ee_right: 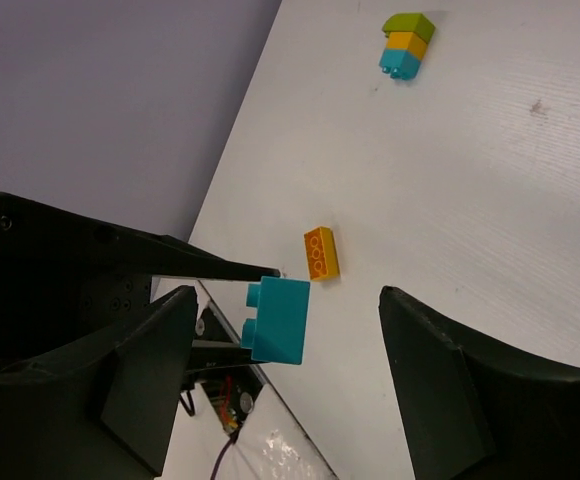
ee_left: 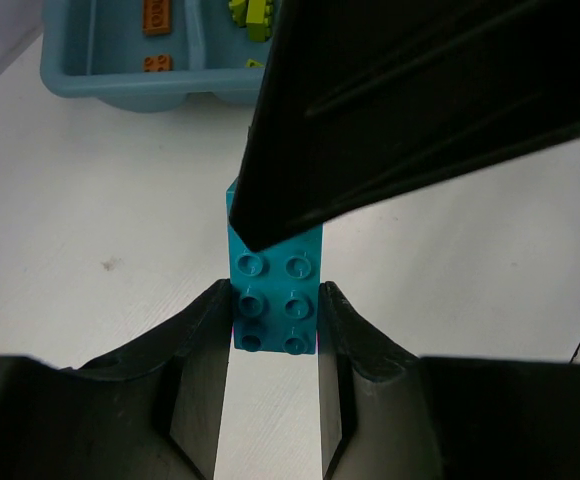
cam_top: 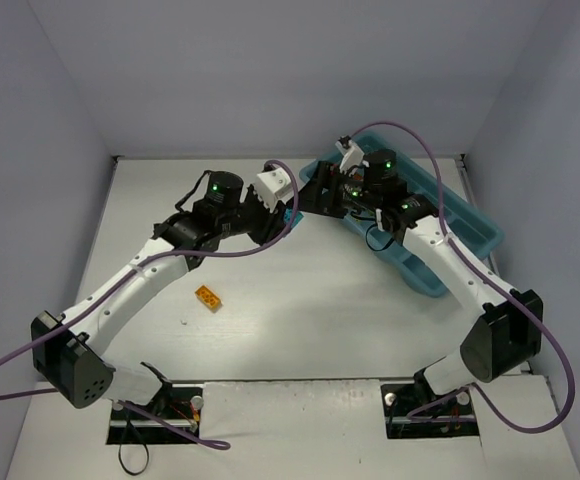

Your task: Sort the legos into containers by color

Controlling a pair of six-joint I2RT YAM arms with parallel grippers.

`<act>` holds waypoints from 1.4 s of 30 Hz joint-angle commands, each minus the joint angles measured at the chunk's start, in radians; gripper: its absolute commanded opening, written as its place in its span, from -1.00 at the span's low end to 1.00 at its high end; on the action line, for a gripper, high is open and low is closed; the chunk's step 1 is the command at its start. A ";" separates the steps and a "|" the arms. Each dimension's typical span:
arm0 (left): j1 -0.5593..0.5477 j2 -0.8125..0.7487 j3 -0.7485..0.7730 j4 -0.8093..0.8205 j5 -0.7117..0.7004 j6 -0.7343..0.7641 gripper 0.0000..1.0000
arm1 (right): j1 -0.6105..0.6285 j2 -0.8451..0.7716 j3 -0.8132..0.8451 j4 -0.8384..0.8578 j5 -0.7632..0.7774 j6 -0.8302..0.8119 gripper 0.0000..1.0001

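Handing over, by the look of it. Item one: orange brick (cam_top: 208,297), loose on the table (cam_top: 310,330) near the bases, untouched. Item two: left gripper (cam_top: 290,214), clamped on the cyan brick (ee_left: 275,290), mid-table and apparently held off the surface. Item three: right gripper (ee_right: 287,300), jaws spread either side of that brick; whether they touch it cannot be told. Item four: tray (ee_left: 130,95), beyond, with orange and lime bricks in separate compartments. Handling note: the right jaws should close squarely on the brick's free faces, clear of the left fingers, before the left lets go. Early release risks a drop.
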 commanded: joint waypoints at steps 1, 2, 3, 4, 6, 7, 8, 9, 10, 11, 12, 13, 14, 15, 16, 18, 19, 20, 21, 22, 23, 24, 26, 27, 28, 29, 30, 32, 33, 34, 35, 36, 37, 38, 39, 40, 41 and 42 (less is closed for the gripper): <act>-0.006 -0.011 0.037 0.045 -0.023 0.022 -1.00 | 0.019 0.001 0.037 0.075 -0.038 0.002 0.38; -0.004 -0.011 0.037 0.044 -0.029 0.025 -1.00 | 0.032 0.002 0.037 0.075 -0.043 0.000 0.38; -0.006 -0.008 0.041 0.041 -0.036 0.030 -1.00 | 0.036 0.005 0.037 0.075 -0.044 -0.001 0.36; -0.004 -0.002 0.049 0.032 -0.036 0.033 -1.00 | 0.048 0.010 0.031 0.075 -0.043 -0.006 0.23; -0.004 -0.002 0.051 0.031 -0.035 0.032 -1.00 | 0.052 0.010 0.025 0.075 -0.038 -0.009 0.17; -0.006 -0.001 0.052 0.031 -0.033 0.030 -1.00 | 0.052 0.008 0.022 0.075 -0.032 -0.012 0.09; -0.004 -0.001 0.052 0.031 -0.029 0.030 -1.00 | 0.053 0.008 0.016 0.075 -0.028 -0.014 -0.09; -0.004 -0.002 0.052 0.031 -0.026 0.032 -1.00 | 0.052 0.008 0.014 0.072 -0.021 -0.020 -0.18; -0.004 -0.002 0.051 0.031 -0.023 0.030 -1.00 | 0.053 0.013 0.013 0.069 -0.021 -0.023 -0.27; -0.004 -0.004 0.049 0.033 -0.024 0.030 -1.00 | 0.053 0.018 0.012 0.067 -0.020 -0.024 -0.41; -0.004 -0.002 0.048 0.033 -0.024 0.030 -1.00 | 0.053 0.019 0.011 0.066 -0.020 -0.024 -0.51; -0.004 -0.004 0.046 0.034 -0.026 0.032 -0.93 | 0.052 0.025 0.011 0.064 -0.021 -0.029 -0.71; -0.006 -0.004 0.046 0.035 -0.026 0.030 -0.90 | 0.053 0.028 0.011 0.063 -0.020 -0.032 -0.80; -0.004 -0.007 0.043 0.036 -0.027 0.030 -0.87 | 0.053 0.033 0.009 0.058 -0.014 -0.034 -0.89; -0.004 -0.007 0.041 0.036 -0.027 0.028 -0.79 | 0.052 0.034 0.009 0.055 -0.011 -0.046 -1.00; -0.004 -0.007 0.037 0.035 -0.036 0.028 -0.48 | 0.050 0.036 0.012 0.040 0.006 -0.061 -1.00; -0.006 -0.008 0.035 0.035 -0.041 0.028 -0.37 | 0.049 0.036 0.012 0.034 0.029 -0.078 -1.00; -0.004 -0.010 0.031 0.035 -0.046 0.028 -0.07 | 0.044 0.036 0.014 0.021 0.041 -0.087 -1.00; -0.006 -0.011 0.026 0.036 -0.055 0.025 0.07 | 0.038 0.036 0.014 0.015 0.054 -0.096 -1.00; -0.004 -0.014 0.023 0.038 -0.061 0.022 0.19 | 0.032 0.034 0.013 0.012 0.077 -0.113 -1.00; -0.004 -0.017 0.018 0.039 -0.070 0.018 0.35 | 0.016 0.031 0.012 0.008 0.090 -0.124 -1.00; -0.004 -0.019 0.009 0.047 -0.094 0.006 0.41 | 0.007 0.028 0.012 0.007 0.109 -0.138 -1.00; -0.003 -0.027 -0.002 0.050 -0.121 -0.007 0.47 | -0.037 0.022 0.009 -0.035 0.173 -0.176 -1.00; -0.003 -0.030 -0.012 0.053 -0.154 -0.028 0.48 | -0.056 0.015 -0.004 -0.039 0.195 -0.190 -1.00; -0.001 -0.033 -0.021 0.056 -0.177 -0.036 0.48 | -0.077 0.011 -0.012 -0.045 0.245 -0.208 -1.00; 0.000 -0.040 -0.028 0.051 -0.200 -0.042 0.50 | -0.127 0.004 -0.020 -0.052 0.271 -0.215 -1.00; 0.003 -0.044 -0.040 0.045 -0.222 -0.079 0.51 | -0.155 -0.001 -0.030 -0.058 0.300 -0.219 -1.00; 0.016 -0.059 -0.051 0.018 -0.282 -0.125 0.54 | -0.220 -0.005 -0.060 -0.071 0.415 -0.245 -1.00; 0.020 -0.065 -0.066 0.009 -0.294 -0.140 0.57 | -0.237 -0.001 -0.063 -0.083 0.460 -0.256 -1.00; 0.025 -0.073 -0.075 -0.002 -0.329 -0.155 0.58 | -0.249 0.004 -0.063 -0.106 0.503 -0.267 -1.00; 0.035 -0.086 -0.084 -0.022 -0.349 -0.188 0.60 | -0.279 0.008 -0.064 -0.112 0.581 -0.277 -1.00; 0.042 -0.094 -0.092 -0.033 -0.372 -0.205 0.61 | -0.296 0.011 -0.067 -0.120 0.615 -0.281 -1.00; 0.049 -0.108 -0.106 -0.048 -0.430 -0.218 0.63 | -0.313 0.013 -0.072 -0.120 0.644 -0.279 -1.00; 0.057 -0.114 -0.113 -0.079 -0.453 -0.247 0.65 | -0.333 0.019 -0.078 -0.120 0.685 -0.276 -1.00; 0.078 -0.122 -0.120 -0.091 -0.469 -0.260 0.67 | -0.374 0.025 -0.076 -0.120 0.707 -0.271 -1.00; 0.089 -0.139 -0.132 -0.106 -0.481 -0.272 0.68 | -0.393 0.031 -0.073 -0.120 0.718 -0.270 -1.00; 0.103 -0.148 -0.140 -0.126 -0.495 -0.293 0.69 | -0.412 0.050 -0.064 -0.118 0.738 -0.270 -1.00; 0.140 -0.172 -0.158 -0.145 -0.509 -0.313 0.70 | -0.450 0.076 -0.046 -0.117 0.758 -0.276 -1.00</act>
